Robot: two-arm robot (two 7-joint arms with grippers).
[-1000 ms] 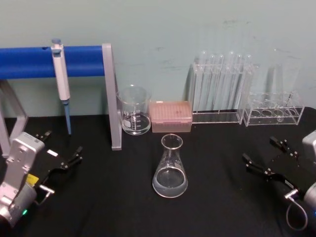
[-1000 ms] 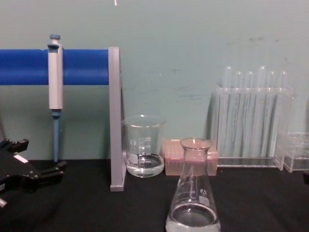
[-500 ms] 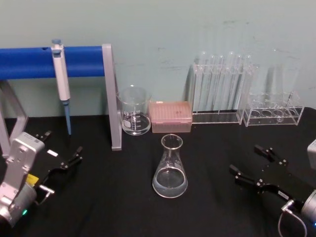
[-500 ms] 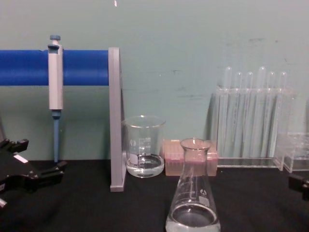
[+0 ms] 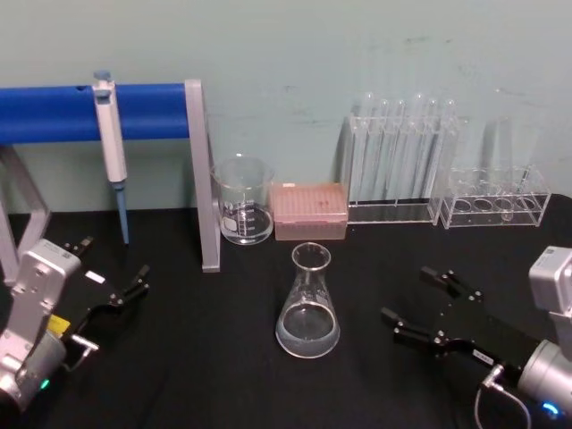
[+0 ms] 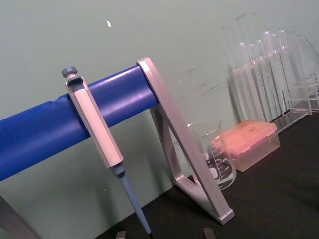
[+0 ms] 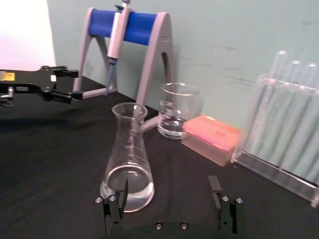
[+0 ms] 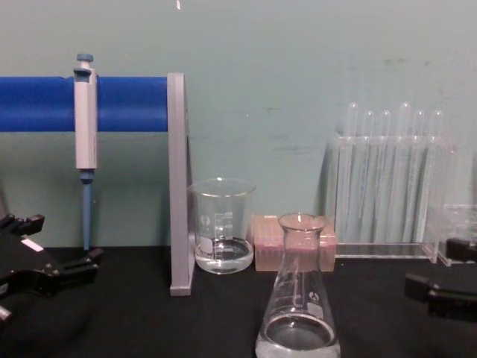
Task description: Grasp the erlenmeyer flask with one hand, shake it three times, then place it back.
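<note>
The black right gripper (image 5: 407,293), on its grey wrist, sits low to the right of the clear glass conical flask (image 5: 308,304), near it but apart, with its two fingers spread wide and pointing toward it. The black left gripper (image 5: 114,259), fingers likewise spread, rests well apart on the flask's left.

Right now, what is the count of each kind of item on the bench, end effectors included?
Erlenmeyer flask: 1
Beaker: 1
Pipette: 1
Pipette stand: 1
Pink tip box: 1
Clear tube racks: 2
Left end effector and right end effector, both open: 2
Total: 9
</note>
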